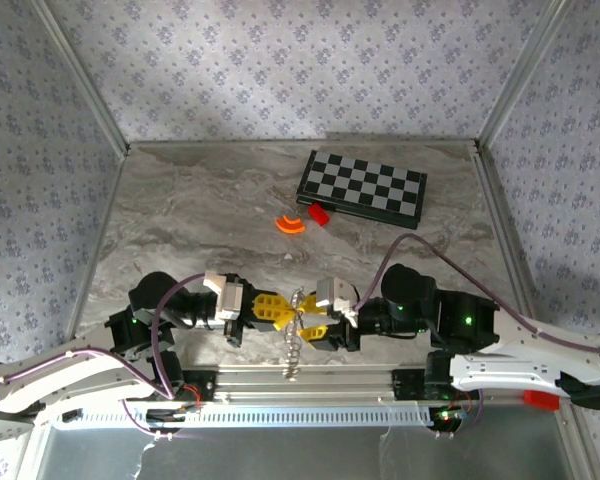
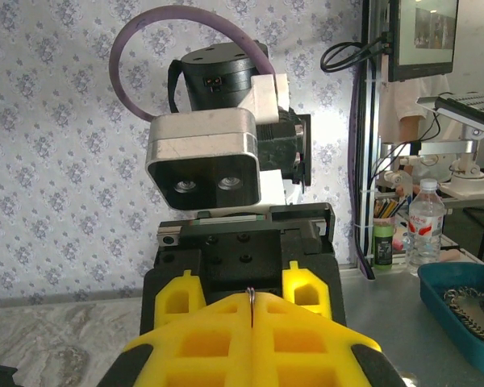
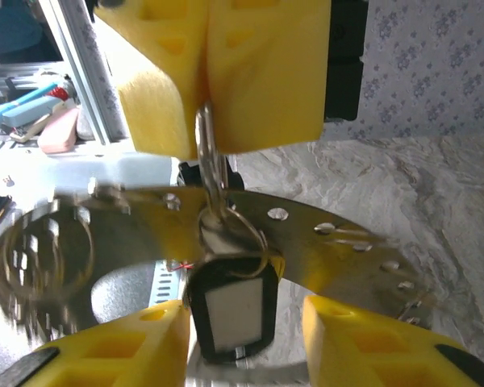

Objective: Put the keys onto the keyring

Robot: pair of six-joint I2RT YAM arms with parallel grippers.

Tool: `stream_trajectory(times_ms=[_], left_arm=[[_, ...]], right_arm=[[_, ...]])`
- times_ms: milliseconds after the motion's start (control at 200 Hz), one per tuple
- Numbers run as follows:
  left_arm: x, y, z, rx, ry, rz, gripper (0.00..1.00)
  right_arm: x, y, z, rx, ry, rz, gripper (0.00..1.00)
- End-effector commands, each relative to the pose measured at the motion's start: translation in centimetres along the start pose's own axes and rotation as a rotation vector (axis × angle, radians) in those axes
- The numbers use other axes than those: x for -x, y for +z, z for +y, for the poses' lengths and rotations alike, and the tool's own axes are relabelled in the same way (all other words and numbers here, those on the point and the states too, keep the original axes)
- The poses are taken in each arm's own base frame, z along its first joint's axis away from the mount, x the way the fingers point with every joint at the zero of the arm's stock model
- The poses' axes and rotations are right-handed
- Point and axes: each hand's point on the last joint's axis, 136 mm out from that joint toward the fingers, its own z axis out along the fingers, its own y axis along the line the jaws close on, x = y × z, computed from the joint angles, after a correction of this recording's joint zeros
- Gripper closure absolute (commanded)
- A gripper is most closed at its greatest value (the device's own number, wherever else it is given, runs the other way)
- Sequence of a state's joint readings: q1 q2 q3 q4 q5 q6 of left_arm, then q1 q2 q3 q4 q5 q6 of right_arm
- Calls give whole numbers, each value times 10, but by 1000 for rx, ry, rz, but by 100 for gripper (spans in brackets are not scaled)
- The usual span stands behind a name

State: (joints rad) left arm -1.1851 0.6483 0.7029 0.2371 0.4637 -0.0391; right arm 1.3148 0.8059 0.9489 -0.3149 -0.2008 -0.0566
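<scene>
Here, by the near rail [image 1: 310, 381], the left gripper [image 2: 250, 310] is clamped shut on the keyring [image 3: 212, 173]. The key [image 3: 230, 310] tag hangs from it between the parted fingers of the right gripper [image 3: 246, 318], perhaps touching one. Farther back lies a checkerboard [image 1: 361, 186].

Left hand [image 1: 288, 312] pinched closed, meeting the right hand [image 1: 307, 323] tip to tip, its fingers spread.

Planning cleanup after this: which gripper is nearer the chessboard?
Right. The right gripper sits near-left of the chessboard; the left gripper, shut on the keyring, is farther left.
</scene>
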Motion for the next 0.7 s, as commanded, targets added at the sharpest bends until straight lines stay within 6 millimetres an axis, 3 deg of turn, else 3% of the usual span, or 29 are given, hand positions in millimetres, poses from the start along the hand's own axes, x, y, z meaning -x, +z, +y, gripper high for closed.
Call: stream_trajectory(times_ms=[0, 185, 695], left_arm=[[24, -5, -3, -5, 37, -81, 100], [24, -6, -4, -3, 37, -83, 100], [23, -10, -4, 8, 40, -82, 100]], right_arm=[[8, 1, 2, 18, 17, -48, 56], [6, 3, 1, 15, 22, -48, 59], [6, 2, -3, -3, 21, -42, 91]])
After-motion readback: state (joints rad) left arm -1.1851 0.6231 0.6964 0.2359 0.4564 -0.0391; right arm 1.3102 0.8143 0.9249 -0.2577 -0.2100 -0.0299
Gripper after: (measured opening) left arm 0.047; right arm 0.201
